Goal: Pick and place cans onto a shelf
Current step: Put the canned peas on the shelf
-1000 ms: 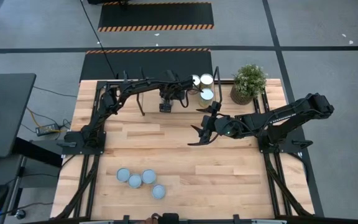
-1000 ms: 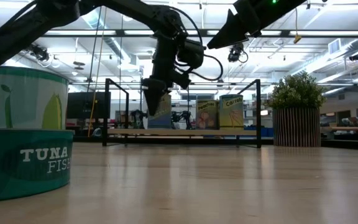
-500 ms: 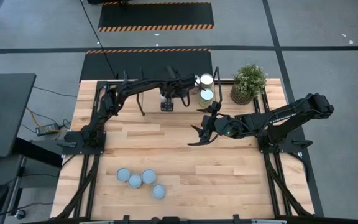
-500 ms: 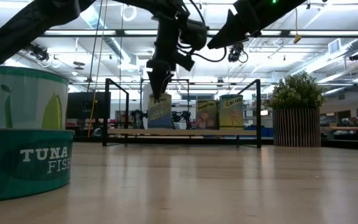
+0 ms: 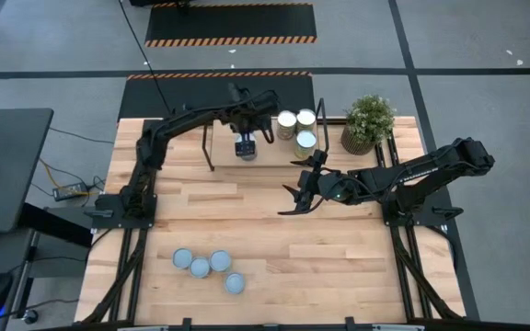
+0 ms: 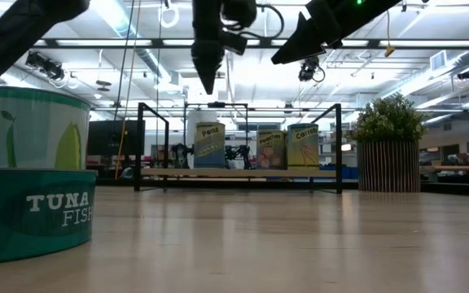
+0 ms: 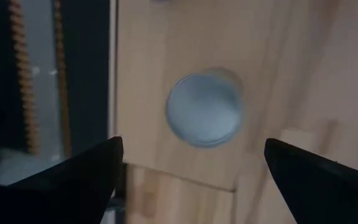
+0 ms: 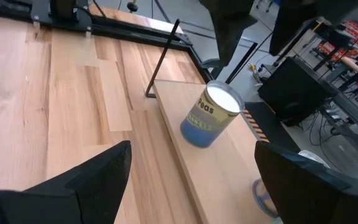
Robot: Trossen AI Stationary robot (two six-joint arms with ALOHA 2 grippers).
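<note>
My left gripper (image 5: 245, 136) hangs open, pointing down, well above a "Peas" can (image 6: 210, 145) that stands upright on its base on the shelf (image 6: 243, 172). The left wrist view shows the can's pale round top (image 7: 205, 107) between and beyond the spread fingers. Three more cans (image 5: 299, 127) stand on the shelf's right part. Several cans (image 5: 208, 267) stand on the table near its front edge. My right gripper (image 5: 286, 200) is open and empty above the table's middle.
A potted plant (image 5: 368, 122) stands at the far right, beside the shelf's end. The shelf's black upright posts (image 6: 166, 146) rise around the board. Two cans (image 6: 31, 175) stand close to the low camera at the left.
My left gripper has gone straight up from the Peas can on the shelf. A second ago its fingers were down around the can, and now they are well clear above it. The can stays upright on the shelf.
</note>
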